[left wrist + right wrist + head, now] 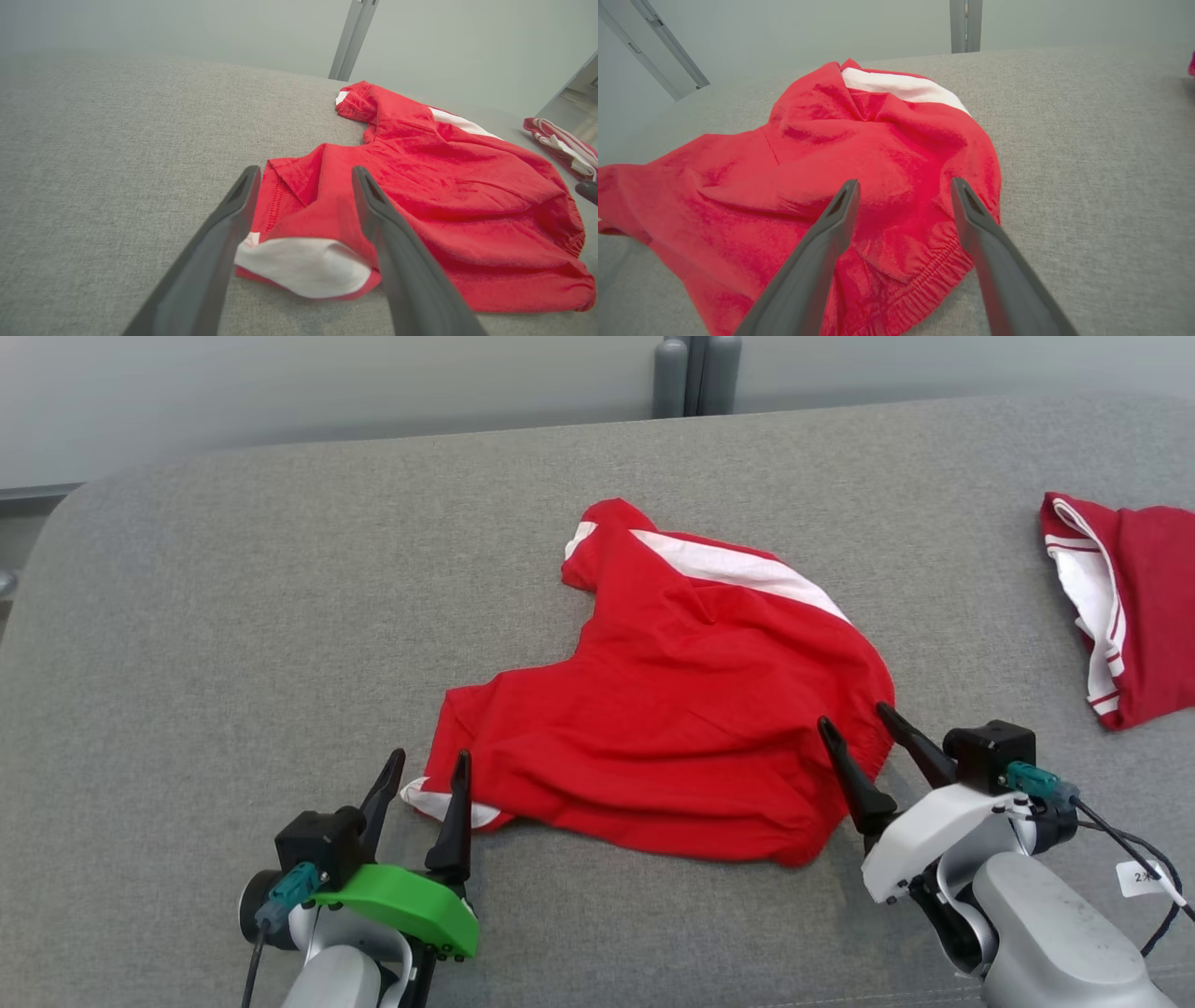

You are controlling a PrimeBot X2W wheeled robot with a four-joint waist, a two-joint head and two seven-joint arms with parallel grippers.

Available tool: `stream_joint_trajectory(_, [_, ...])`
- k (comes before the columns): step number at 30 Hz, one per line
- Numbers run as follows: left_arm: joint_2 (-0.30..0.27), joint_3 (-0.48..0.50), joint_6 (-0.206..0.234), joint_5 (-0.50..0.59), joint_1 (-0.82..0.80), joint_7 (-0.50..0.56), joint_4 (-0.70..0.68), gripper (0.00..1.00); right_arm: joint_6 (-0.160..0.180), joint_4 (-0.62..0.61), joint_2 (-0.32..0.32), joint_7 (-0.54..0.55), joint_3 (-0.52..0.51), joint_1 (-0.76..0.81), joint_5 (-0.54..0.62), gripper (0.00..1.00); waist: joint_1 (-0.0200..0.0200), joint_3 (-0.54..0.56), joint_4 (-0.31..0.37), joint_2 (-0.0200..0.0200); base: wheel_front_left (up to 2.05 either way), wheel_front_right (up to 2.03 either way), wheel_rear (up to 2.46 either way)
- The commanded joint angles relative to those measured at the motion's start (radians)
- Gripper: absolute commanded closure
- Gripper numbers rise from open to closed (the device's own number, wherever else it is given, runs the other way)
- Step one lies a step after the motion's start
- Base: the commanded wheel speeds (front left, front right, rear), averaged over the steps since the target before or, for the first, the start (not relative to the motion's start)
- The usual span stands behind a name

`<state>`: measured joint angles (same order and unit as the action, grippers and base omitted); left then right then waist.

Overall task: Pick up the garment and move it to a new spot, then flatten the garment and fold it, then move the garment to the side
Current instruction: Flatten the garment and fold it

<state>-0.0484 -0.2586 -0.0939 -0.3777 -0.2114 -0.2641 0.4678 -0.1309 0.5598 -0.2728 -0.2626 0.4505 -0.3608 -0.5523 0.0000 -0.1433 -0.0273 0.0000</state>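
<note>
Garment: the red cloth garment with a white side stripe (672, 709) lies crumpled near the middle of the grey woven fabric surface (233, 616), with folds across its body and 1 corner turned over.
Left gripper: the left gripper (430, 756) is wide open and holds nothing. Its 2 fingers straddle the white-lined hem (303, 266) at the garment's near left corner.
Right gripper: the right gripper (852, 713) is also wide open and empty. Its fingertips are at the gathered elastic waistband (924, 280) on the garment's right edge.
Step in hand: most likely flattening, with a grip to be taken at each of the 2 ends.
Left grip: go low enough to pinch the whole hem, red layer and white lining together, not just the upturned flap.
Right grip: bite the waistband's stitched ridge, which should slip less than the loose cloth.
Pull: draw the 2 ends apart evenly and close to the surface, so the middle folds spread out instead of bunching.
Watch: the folded red-and-white garment (1134, 607) lies well apart at the right; keep the right arm's outward sweep short of it.
</note>
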Motion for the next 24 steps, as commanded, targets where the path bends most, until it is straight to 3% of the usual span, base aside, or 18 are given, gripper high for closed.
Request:
stream_joint_trajectory(1, [-0.005,-0.002,-0.003,-0.003,-0.011,0.000,-0.004,0.00,0.001,0.014,0.002,-0.003,-0.006,-0.026,0.018,0.00,0.0000,-0.014,-0.022,0.0000,0.00,0.00,0.00])
stream_joint_trajectory(5, [-0.004,-0.013,-0.002,-0.006,-0.015,0.000,-0.017,0.00,0.001,0.085,0.011,-0.003,-0.019,-0.051,0.074,0.00,0.0000,-0.024,-0.058,0.0000,0.00,0.00,0.00])
stream_joint_trajectory(11, [-0.004,-0.027,0.002,-0.017,-0.019,0.000,-0.037,0.00,0.001,0.129,0.004,-0.003,0.086,-0.117,0.126,0.00,0.0000,-0.048,-0.116,0.0000,0.00,0.00,0.00])
stream_joint_trajectory(17, [-0.004,-0.036,0.008,-0.028,-0.018,0.000,-0.046,0.00,0.001,0.198,-0.014,-0.003,0.122,-0.139,0.139,0.00,0.0000,-0.057,-0.152,0.0000,0.00,0.00,0.00])
stream_joint_trajectory(18, [-0.004,-0.037,0.007,-0.029,-0.017,0.000,-0.048,0.00,0.001,0.213,-0.013,-0.003,0.126,-0.145,0.144,0.64,0.0000,-0.056,-0.156,0.0000,0.00,0.00,0.00])
stream_joint_trajectory(19, [-0.004,-0.038,0.008,-0.029,-0.015,0.000,-0.050,0.00,0.001,0.221,-0.011,-0.003,0.127,-0.153,0.144,1.00,0.0000,-0.057,-0.160,0.0000,0.00,0.00,0.00])
stream_joint_trajectory(24, [-0.004,-0.045,0.005,-0.031,-0.021,0.000,-0.065,0.00,0.001,0.222,-0.038,-0.003,0.065,-0.204,0.172,1.00,0.0000,-0.076,-0.176,0.0000,0.00,0.00,0.00])
